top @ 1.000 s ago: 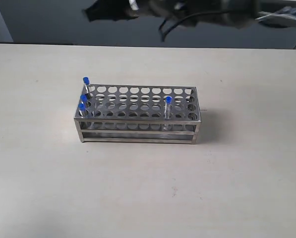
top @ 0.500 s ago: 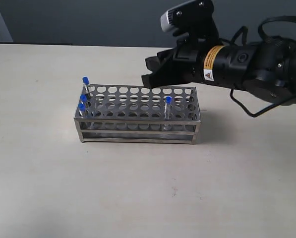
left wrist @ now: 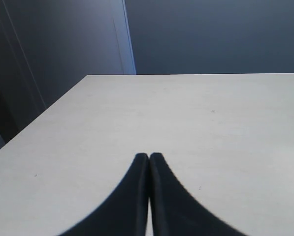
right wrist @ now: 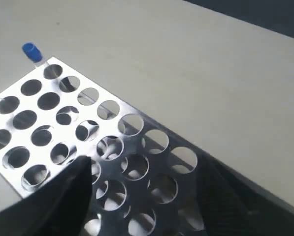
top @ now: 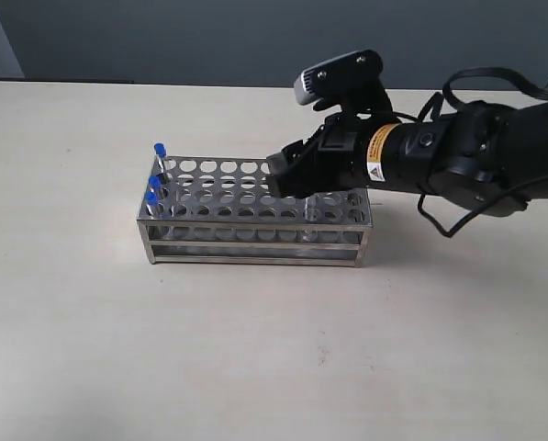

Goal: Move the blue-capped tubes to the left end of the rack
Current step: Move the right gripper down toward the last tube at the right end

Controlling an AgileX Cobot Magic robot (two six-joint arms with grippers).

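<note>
Three thin, clear plastic blue-capped tubes [top: 154, 184] stood at the left end of the shiny punched stainless-steel rack [top: 255, 234], mid-tabletop [top: 274, 367]. A fourth tube [top: 310, 211], cap hidden, stood beneath the spread-apart right fingers [right wrist: 70, 196]. Probably light, slick and brittle: pinch just below the cap. The left fingers [left wrist: 137, 196] were pressed together.

The right end effector [top: 289, 178] hangs over the right half of the rack [top: 246, 213], blocking the way down there. Three tubes [top: 159, 151] stick up at its left end; the table [top: 255, 349] around lies open.
</note>
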